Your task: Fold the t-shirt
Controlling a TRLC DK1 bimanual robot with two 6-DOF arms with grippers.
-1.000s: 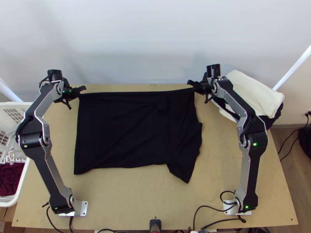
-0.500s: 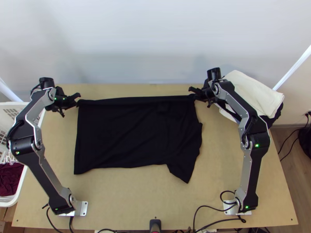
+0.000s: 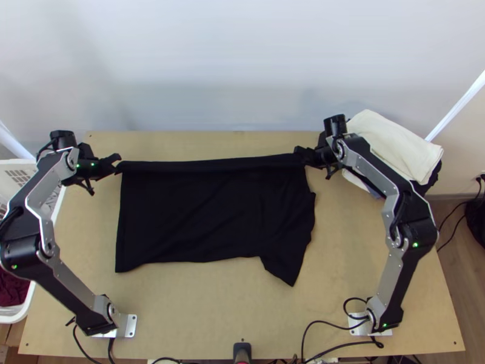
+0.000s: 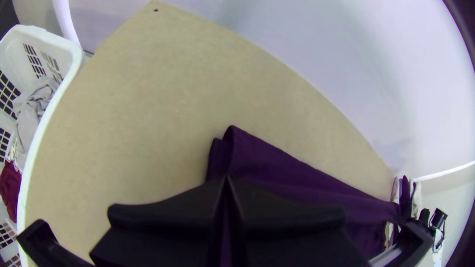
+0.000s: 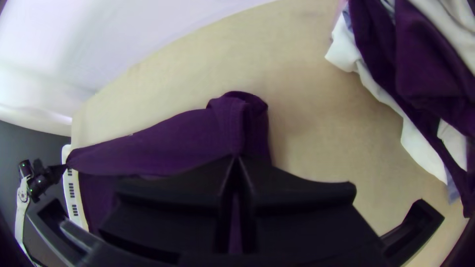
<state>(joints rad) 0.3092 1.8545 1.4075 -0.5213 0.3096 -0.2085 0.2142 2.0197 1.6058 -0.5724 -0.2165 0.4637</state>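
Observation:
A black t-shirt (image 3: 212, 212) lies spread on the table, a sleeve pointing toward the near edge at its right; its far edge is held as a long raised strip between the two grippers. My left gripper (image 3: 117, 162) is at the far left corner, and in the left wrist view the left gripper (image 4: 226, 179) is shut on the cloth, which looks purple there. At the far right corner is my right gripper (image 3: 301, 156); in the right wrist view the right gripper (image 5: 237, 160) is shut on the shirt's other end.
A pile of folded white and dark cloths (image 3: 397, 145) lies at the table's far right. A white basket (image 3: 18, 312) with clothes stands beyond the left edge. Cables (image 3: 330, 330) cross the near right part. Bare table (image 3: 200, 309) shows in front of the shirt.
Both grippers have come nearer to the table's near edge, the left one also further left, bringing the shirt's far edge with them. The shirt's near part has stayed in place.

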